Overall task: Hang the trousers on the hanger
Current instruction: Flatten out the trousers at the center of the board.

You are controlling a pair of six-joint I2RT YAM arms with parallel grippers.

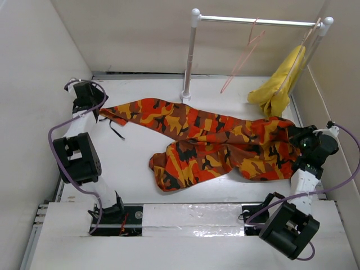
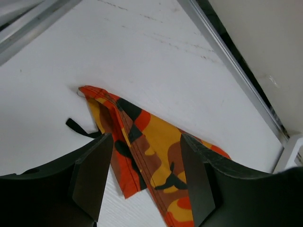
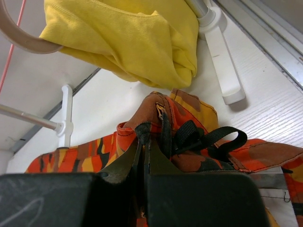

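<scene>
white table (image 1: 132,163): l tool (image 2: 146,144) wide open over trousers (image 1: 225,140) cuff, r tool (image 3: 144,144) clamped on waistband

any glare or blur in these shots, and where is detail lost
Top external: even soft light, faint shadows, glare on the shiny strip between the arm bases. Left wrist: trousers sharp, left gripper's fingers dark with little detail. Right wrist: yellow cloth bright and crisp, right gripper's fingers nearly black.
</scene>
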